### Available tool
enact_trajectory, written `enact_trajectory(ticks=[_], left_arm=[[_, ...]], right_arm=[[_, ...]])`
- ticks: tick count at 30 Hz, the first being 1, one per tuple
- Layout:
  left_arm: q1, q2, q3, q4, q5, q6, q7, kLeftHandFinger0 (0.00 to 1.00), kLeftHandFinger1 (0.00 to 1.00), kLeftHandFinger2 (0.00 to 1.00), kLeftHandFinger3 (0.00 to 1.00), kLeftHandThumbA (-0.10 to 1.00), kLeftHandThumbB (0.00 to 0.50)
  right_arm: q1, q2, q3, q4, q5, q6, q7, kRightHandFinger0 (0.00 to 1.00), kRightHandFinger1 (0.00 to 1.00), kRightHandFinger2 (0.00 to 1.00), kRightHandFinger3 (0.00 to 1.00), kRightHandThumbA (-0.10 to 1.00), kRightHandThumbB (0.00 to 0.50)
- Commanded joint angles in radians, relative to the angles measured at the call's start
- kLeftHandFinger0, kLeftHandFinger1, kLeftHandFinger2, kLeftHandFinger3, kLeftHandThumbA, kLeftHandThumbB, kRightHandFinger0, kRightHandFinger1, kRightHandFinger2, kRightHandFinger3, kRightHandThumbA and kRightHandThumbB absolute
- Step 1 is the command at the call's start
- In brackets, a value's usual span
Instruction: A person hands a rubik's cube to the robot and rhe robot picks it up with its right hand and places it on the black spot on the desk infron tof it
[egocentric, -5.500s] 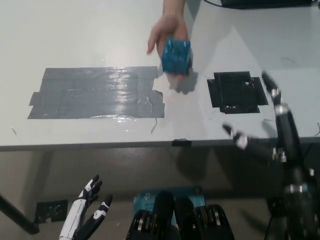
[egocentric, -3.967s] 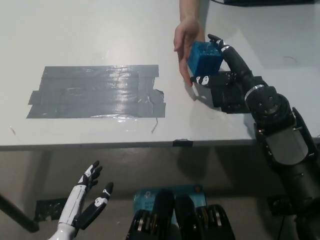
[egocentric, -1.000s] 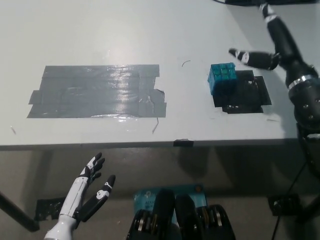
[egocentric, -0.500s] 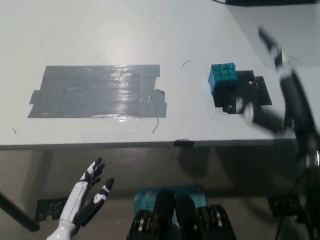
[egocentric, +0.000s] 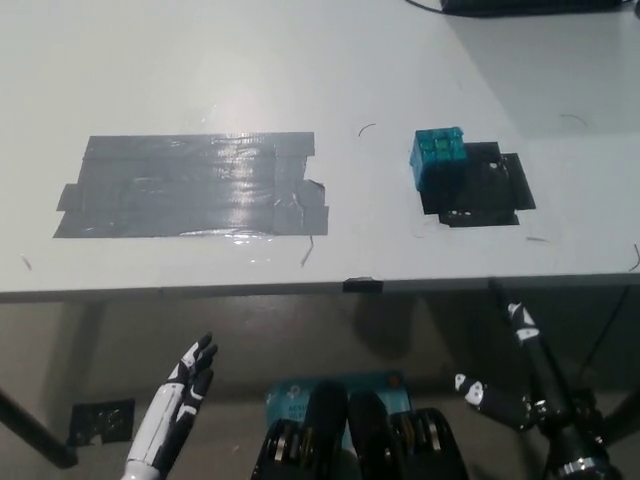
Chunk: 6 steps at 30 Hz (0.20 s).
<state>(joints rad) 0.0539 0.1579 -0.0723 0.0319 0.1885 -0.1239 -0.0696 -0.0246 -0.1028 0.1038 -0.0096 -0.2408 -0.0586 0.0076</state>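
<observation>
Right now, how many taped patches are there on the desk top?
2. A large grey tape patch covers the desk's left half, and a smaller black tape patch lies right of centre with the blue Rubik's cube sitting on its upper left corner. None look hidden.

This looks like a robotics lab or test room, though the steep downward view shows little of it. A plain white desk (egocentric: 200, 60) carries taped marks: a wide patch of grey duct tape (egocentric: 190, 186) toward its left edge and a black tape square (egocentric: 485, 190) toward its right edge. A dark cable (egocentric: 425, 6) runs along the far edge, and bare floor (egocentric: 60, 350) lies beneath.
</observation>
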Motion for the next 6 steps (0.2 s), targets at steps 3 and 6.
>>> enact_trajectory(ticks=[3,6], left_arm=[[-0.023,0.005,0.003,-0.022,0.009,-0.038,0.015,1.0,1.0,1.0,1.0,1.0,0.143],[-0.03,0.005,0.004,-0.021,0.005,-0.035,0.012,1.0,1.0,1.0,1.0,1.0,0.138]], right_arm=[[-0.038,0.005,0.016,0.035,-0.049,-0.106,-0.043,1.0,1.0,1.0,1.0,0.84,0.288],[-0.046,0.005,0.014,0.045,-0.049,-0.109,-0.045,1.0,1.0,1.0,1.0,0.84,0.299]])
